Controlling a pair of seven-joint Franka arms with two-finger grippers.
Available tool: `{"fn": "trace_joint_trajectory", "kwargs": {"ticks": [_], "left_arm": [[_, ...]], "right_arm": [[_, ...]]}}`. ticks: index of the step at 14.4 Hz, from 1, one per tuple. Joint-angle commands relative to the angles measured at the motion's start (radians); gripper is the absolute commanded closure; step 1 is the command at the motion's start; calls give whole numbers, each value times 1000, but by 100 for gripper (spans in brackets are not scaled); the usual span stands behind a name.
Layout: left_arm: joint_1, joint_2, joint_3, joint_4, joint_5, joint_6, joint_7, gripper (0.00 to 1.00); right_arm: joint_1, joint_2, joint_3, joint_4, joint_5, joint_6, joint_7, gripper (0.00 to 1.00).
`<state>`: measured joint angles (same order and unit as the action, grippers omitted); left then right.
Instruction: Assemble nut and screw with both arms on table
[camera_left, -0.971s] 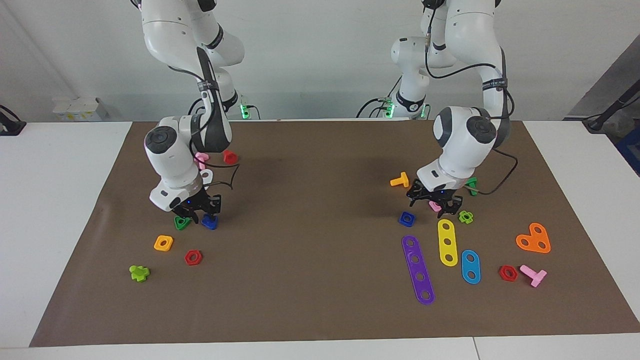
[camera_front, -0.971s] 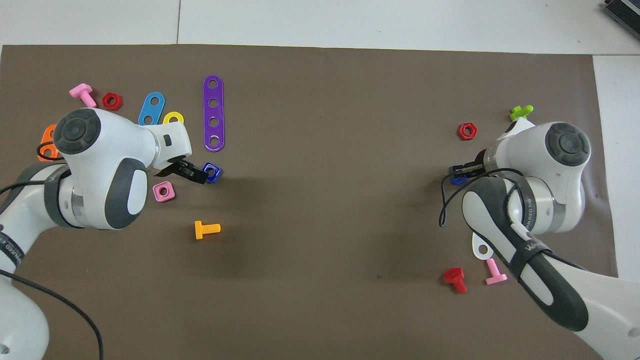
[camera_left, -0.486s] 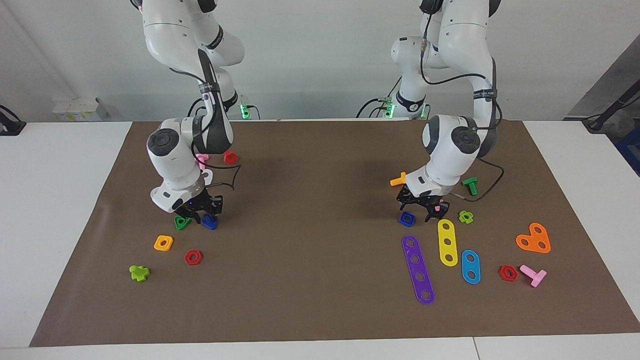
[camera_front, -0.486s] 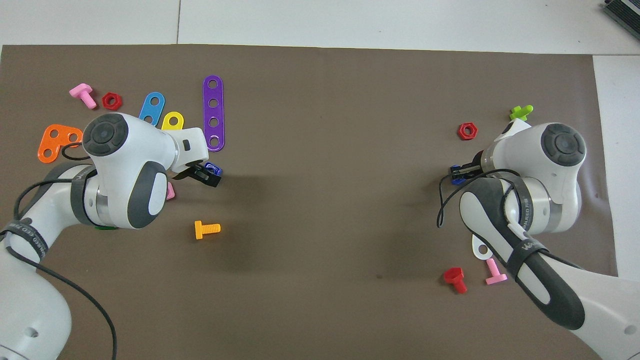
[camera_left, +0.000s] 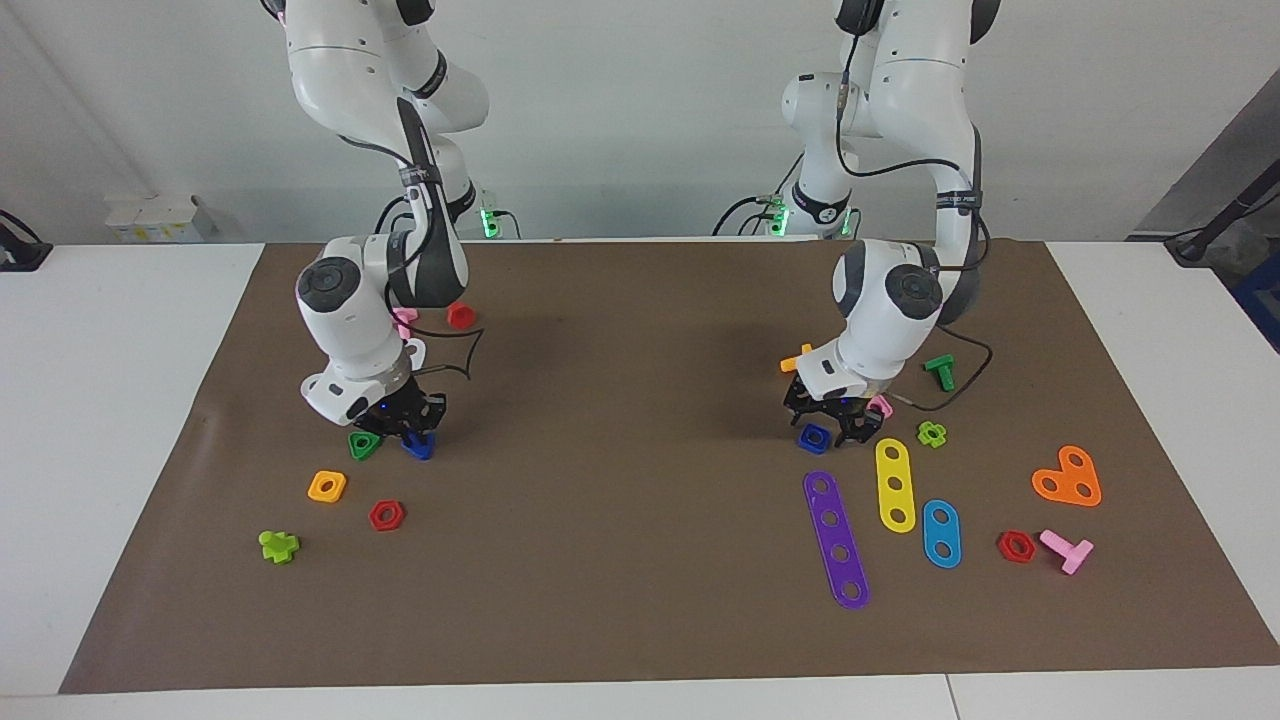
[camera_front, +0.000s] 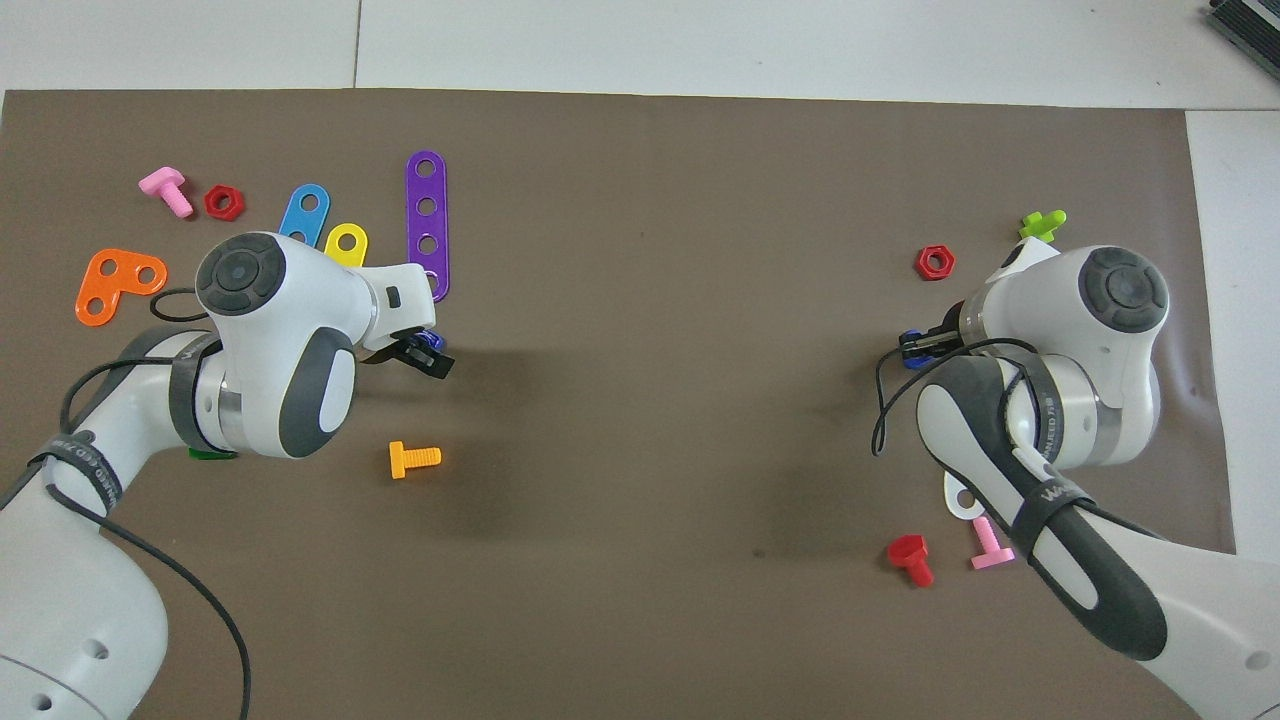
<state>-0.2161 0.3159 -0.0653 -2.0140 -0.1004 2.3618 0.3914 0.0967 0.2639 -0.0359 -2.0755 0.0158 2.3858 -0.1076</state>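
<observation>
Over the last second the left end effector (camera_left: 832, 425) has travelled from above the pink square nut (camera_left: 880, 405) toward the right arm's end of the tabletop (camera_left: 640, 560), and it now sits low over the dark-blue nut (camera_left: 813, 436), which lies flat on the brown mat at the robot-side tip of the purple four-hole strip (camera_left: 836, 540). Its fingers look spread around the nut, not clamped; nothing is lifted. The yellow strip (camera_left: 893, 484) lies beside the purple one, toward the left arm's end. The right end effector (camera_left: 408, 425) has barely shifted, only settling slightly; it is down at the dark-blue screw (camera_left: 419, 445), which rests on the mat just beside the green triangular nut (camera_left: 362, 445). Whether those fingers are closed on the screw I cannot tell. Judgement: the left arm is at pre-grasp on its part, the right is down at its own, grasped or not; whatever closing remains and lifting come next, then bringing the two parts together for threading. Risk: the left fingers may nudge the strip's tip.
</observation>
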Motion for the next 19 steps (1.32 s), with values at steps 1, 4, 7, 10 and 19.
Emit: {"fn": "trace_joint_trajectory", "kwargs": {"ticks": [1, 4, 7, 10, 19], "left_arm": [[-17, 8, 16, -8, -24, 30, 18, 23], [-17, 12, 18, -9, -22, 25, 20, 25], [-19, 11, 18, -11, -22, 22, 20, 31], [-22, 12, 18, -8, -22, 16, 18, 36], [-23, 11, 22, 1, -16, -1, 17, 74]], "right_arm": [[-3, 0, 2, 23, 18, -3, -17, 100], [11, -25, 5, 119, 18, -101, 41, 100], [118, -11, 5, 224, 12, -108, 222, 100], [254, 64, 5, 337, 0, -100, 458, 100], [491, 308, 5, 522, -66, -45, 807, 100]]}}
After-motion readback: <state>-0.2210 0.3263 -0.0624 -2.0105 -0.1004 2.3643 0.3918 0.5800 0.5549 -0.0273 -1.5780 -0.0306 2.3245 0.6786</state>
